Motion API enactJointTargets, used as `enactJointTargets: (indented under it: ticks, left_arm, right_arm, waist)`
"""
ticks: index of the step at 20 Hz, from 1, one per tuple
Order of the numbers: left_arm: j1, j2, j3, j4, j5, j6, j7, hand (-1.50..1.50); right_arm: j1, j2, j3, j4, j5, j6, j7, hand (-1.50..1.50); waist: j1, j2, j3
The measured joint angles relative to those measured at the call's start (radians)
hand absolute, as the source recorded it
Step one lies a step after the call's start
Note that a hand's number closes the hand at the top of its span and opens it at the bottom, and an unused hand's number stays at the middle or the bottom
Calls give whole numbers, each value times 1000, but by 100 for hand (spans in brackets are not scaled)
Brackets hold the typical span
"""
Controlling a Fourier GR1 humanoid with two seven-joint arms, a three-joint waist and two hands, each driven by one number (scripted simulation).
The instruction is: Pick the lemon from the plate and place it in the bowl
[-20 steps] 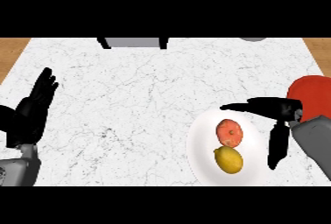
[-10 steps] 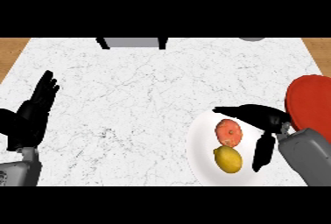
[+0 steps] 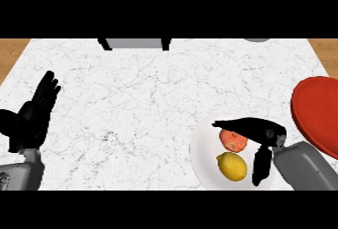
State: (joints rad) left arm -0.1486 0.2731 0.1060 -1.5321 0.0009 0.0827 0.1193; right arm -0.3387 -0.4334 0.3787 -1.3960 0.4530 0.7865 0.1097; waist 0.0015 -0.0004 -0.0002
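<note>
On my head view the yellow oval lemon (image 3: 232, 166) lies on the white round plate (image 3: 203, 152) in the lower right of the frame, on the plate's lower half. Just above it on the same plate I see a rounded orange-red fruit (image 3: 233, 140); the two sit close together, and I cannot tell whether they touch.

The right robot hand (image 3: 265, 132) is over the plate's right side, its grey forearm coming in from the lower right corner. It is open and grips nothing. Its fingers stretch left across the top of the orange-red fruit, and its thumb points straight down the frame, just right of the lemon. I cannot tell from here whether it touches the lemon.

The red round bowl (image 3: 319, 114) sits at the right edge of the frame, partly cut off, just right of the plate and above the right forearm.

The left robot hand (image 3: 30, 121) shows at the left edge of the frame, open and resting with its fingers up, well apart from the plate.

All of this stands on the white marbled surface (image 3: 145, 103). A grey block with black legs (image 3: 134, 43) shows at the upper edge of the frame.
</note>
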Motion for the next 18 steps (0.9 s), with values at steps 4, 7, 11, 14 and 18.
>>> enactJointTargets:
  ticks: [4,7,11,14,18]
  left_arm:
    - [-4,5,20,0,-3,-22,6,0]
    - [-5,1,30,2,-5,-31,12,0]
    - [9,-14,30,-13,-20,-32,4,0]
    - [-8,-28,20,-17,-34,-16,17,0]
    - [-1,-20,36,-1,-24,-34,-4,0]
  right_arm:
    - [16,34,-18,17,60,-8,-25,-150]
    - [44,53,-22,9,108,-28,-42,-150]
    - [58,85,-32,4,153,-32,-30,-150]
    - [27,114,-35,43,163,-15,-22,150]
    - [22,130,-27,66,181,-37,-76,150]
  waist:
    - [0,-1,-1]
    - [0,-4,-3]
    - [0,-7,-6]
    - [1,-11,-9]
    - [2,-14,-12]
